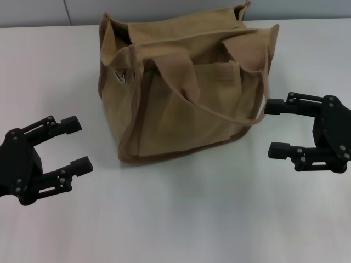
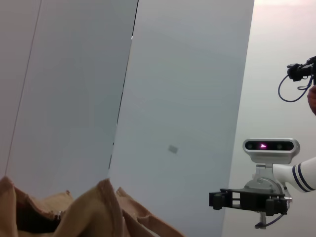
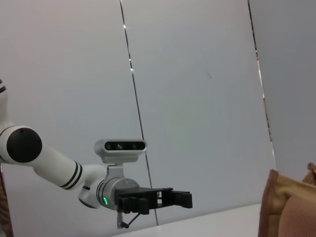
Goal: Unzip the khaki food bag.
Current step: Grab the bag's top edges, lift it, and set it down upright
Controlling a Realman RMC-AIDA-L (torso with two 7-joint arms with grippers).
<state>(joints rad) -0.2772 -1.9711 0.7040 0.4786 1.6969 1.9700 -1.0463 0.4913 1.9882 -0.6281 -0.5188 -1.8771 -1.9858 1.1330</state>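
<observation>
The khaki food bag (image 1: 181, 93) stands on the white table (image 1: 181, 219), tan canvas with brown trim. One strap handle (image 1: 241, 118) loops down toward my right side. A metal snap (image 1: 120, 76) shows on its left face. A dark gap shows at the left end of its top. My left gripper (image 1: 82, 143) is open and empty, left of the bag and apart from it. My right gripper (image 1: 270, 128) is open and empty, just right of the bag, with its upper finger close to the strap loop. The bag's top also shows in the left wrist view (image 2: 94, 212) and its edge in the right wrist view (image 3: 286, 207).
Grey wall panels (image 1: 44, 11) rise behind the table's far edge. The left wrist view shows my right gripper (image 2: 213, 199) farther off. The right wrist view shows my left gripper (image 3: 187, 199) farther off. Bare tabletop lies in front of the bag.
</observation>
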